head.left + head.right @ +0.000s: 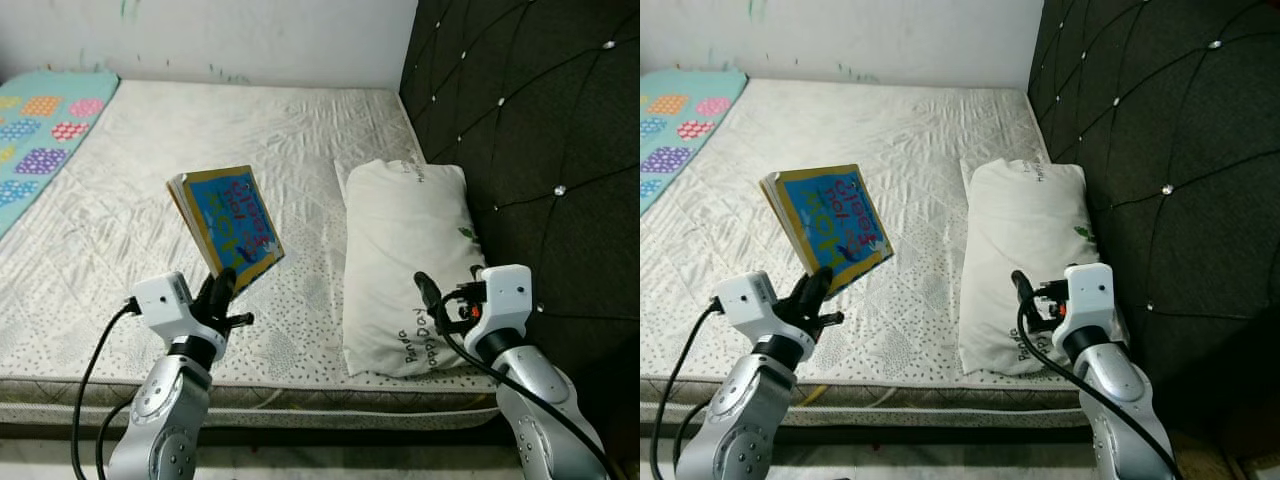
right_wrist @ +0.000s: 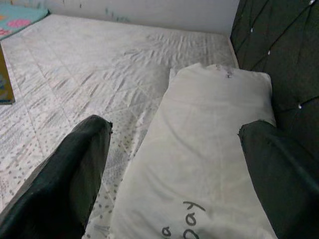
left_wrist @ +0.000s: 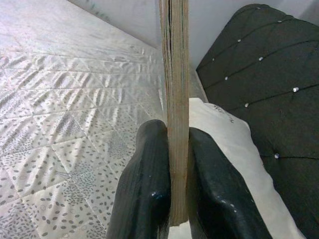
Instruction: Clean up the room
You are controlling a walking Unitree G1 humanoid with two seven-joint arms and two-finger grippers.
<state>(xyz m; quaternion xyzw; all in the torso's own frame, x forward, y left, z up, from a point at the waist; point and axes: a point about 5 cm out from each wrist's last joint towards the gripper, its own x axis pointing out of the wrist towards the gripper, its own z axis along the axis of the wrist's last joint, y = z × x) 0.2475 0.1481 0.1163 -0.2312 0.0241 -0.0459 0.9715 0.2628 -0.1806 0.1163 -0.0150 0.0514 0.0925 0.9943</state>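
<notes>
Left arm: silver, raised from the lower left, wrist angled up and forward.
Left pincer (image 1: 224, 283): black fingers (image 3: 149, 189) pressed together on a book's lower edge.
Right arm: silver, bent up at the lower right.
Right pincer (image 1: 448, 285): fingers spread wide, holding nothing.

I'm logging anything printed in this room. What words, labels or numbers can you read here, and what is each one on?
"Panya" and "Happy Day": on the near end of the white pillow, as best I can read it.
"day": same print, seen by the open right gripper.
Book held in the left gripper: colourful cover lettering, unreadable.
Small print at the pillow's far end: too small.
</notes>
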